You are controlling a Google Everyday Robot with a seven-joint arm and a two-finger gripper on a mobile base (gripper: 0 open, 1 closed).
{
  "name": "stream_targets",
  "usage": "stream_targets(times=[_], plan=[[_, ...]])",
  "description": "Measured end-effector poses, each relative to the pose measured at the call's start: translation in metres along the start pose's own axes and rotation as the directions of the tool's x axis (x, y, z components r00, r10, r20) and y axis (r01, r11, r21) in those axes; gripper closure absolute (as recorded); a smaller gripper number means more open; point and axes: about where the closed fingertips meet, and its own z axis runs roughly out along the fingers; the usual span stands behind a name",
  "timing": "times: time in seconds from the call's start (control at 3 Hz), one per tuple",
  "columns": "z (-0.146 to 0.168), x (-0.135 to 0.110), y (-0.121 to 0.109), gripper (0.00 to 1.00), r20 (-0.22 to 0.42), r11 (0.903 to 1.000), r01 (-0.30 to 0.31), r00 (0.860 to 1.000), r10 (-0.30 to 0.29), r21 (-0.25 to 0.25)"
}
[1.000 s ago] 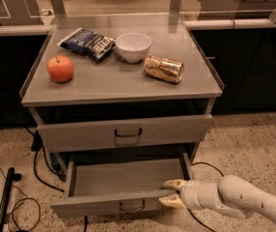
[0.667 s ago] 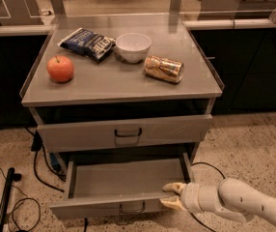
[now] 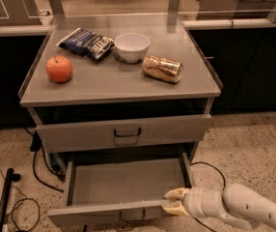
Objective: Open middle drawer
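The middle drawer (image 3: 123,182) is pulled out, showing a plain grey empty tray. Its front panel (image 3: 104,215) with a small dark handle (image 3: 132,216) sits at the bottom edge of the view. My gripper (image 3: 175,202) reaches in from the lower right on a white arm (image 3: 244,209). It is at the right end of the drawer's front panel. Its fingers (image 3: 176,194) are apart, one just inside the tray and one on the outer side of the panel's top edge. The gripper is open.
The drawer above (image 3: 123,132) is shut, with a dark handle. The cabinet top (image 3: 128,81) holds a red apple (image 3: 59,68), a blue chip bag (image 3: 86,42), a white bowl (image 3: 131,46) and a tipped gold can (image 3: 162,68). Cables (image 3: 36,163) lie on the floor at the left.
The gripper has stayed at the right end of the open drawer's front and edged slightly toward me. The drawer stays pulled out. The whole view has shifted a little.
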Motion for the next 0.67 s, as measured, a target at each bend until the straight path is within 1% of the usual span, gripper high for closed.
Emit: stream_targets(times=[0.33,0.67], plan=[[-0.0108,0.004,0.0111,0.88,-0.008,0.9996,-0.004,1.0,0.005,0.029],[-0.0108,0.004,0.0111,0.66,-0.008,0.9996,-0.004,1.0,0.005,0.029]])
